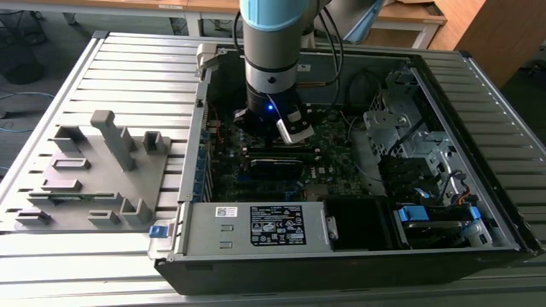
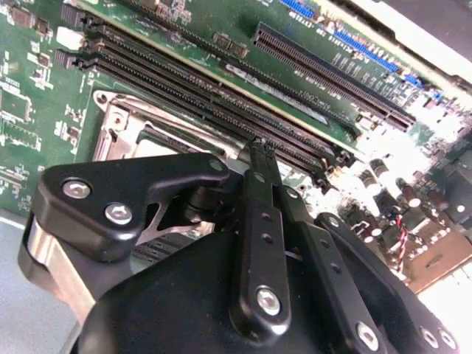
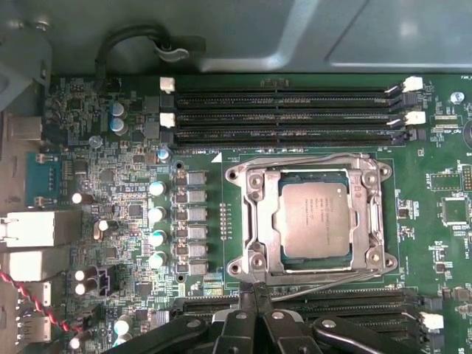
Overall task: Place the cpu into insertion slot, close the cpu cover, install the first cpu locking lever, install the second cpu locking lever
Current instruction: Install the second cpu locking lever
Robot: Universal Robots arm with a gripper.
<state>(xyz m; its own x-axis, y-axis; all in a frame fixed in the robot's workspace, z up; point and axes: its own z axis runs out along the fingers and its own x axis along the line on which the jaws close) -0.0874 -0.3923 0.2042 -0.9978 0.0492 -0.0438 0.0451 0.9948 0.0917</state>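
- hovering low inside the open computer case (image 1: 477, 211), the arm has its gripper (image 1: 295, 133) over the motherboard (image 1: 282, 173), just beside the socket area
- cpu (image 3: 316, 219) sits flat in the insertion slot (image 3: 276, 221), grey top up, square in the socket, so the placing step looks done
- cpu cover (image 3: 312, 168) lies down around the chip as a silver frame with the chip showing through its cut-out; i judge the cover closed
- a thin metal locking lever (image 3: 324, 284) runs along the socket edge nearest the gripper, slightly angled; it looks unlatched, cannot be sure
- the other lever along the far socket edge is too thin to judge, latched or not
- gripper (image 3: 257, 289) fingers are pinched together to a point, clenched with nothing visible between them, tip right at that near lever beside the cover edge; touching or just off, can't tell
- in the second wrist view the same closed tip (image 2: 257, 147) sits between the socket frame and the long black memory slots (image 2: 214, 88)
- progress guess: about halfway, cpu in and cover down, lever work in hand
- grey fixture tray (image 1: 94, 173) sits on the table at the exterior view's left, well apart
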